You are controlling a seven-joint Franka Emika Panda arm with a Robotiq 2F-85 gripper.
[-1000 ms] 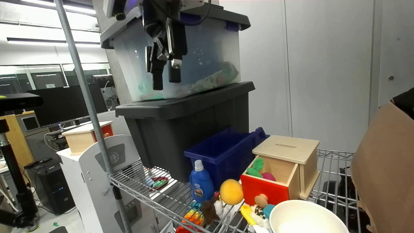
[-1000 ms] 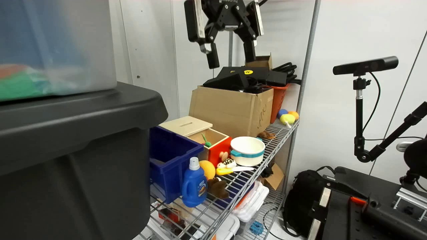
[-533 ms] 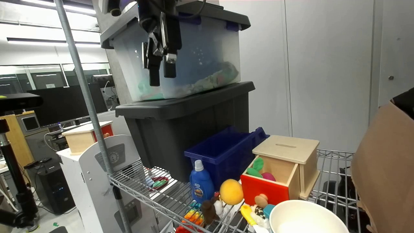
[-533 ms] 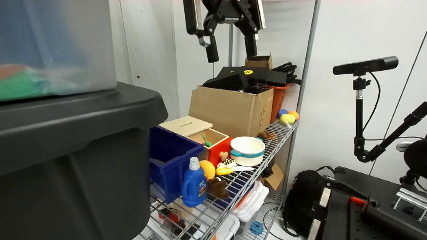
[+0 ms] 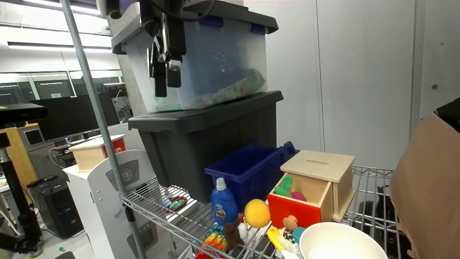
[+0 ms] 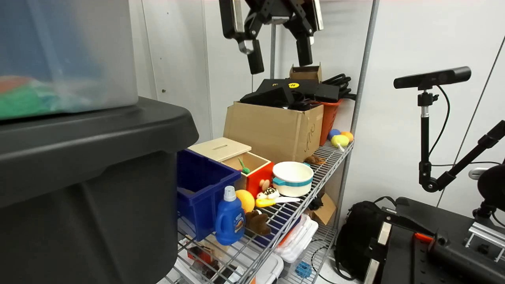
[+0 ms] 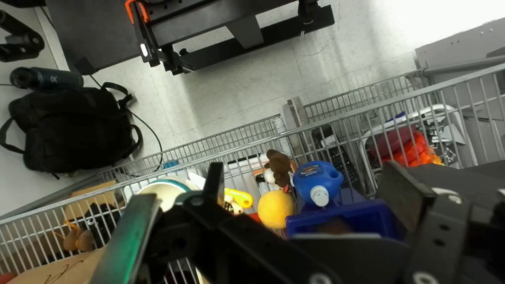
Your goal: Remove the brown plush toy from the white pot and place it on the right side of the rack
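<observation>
The gripper [image 6: 279, 55] is held much higher than the pot [image 6: 292, 191] and well apart from it; its jaws are spread, and a clear gap is seen between them. On the rack surface [image 6: 332, 158] the pot is placed upright. The toy [image 6: 314, 159], which is small and orange-brown, is found outside the pot: in an exterior view it is seen just beyond the pot, on the side where the carton [image 6: 268, 126] stands, but whether the pot is touched by it cannot be told. On the opposite side of the pot the knife [image 6: 265, 202] is laid just beside it, and farther from the pot are seen the ball [image 6: 245, 201], the dark toy [image 6: 258, 224] and the bottle [image 6: 230, 221]. Close to the pot is also seen the red drawer [image 6: 255, 180], which is pulled out of the wooden box [image 6: 227, 152]
</observation>
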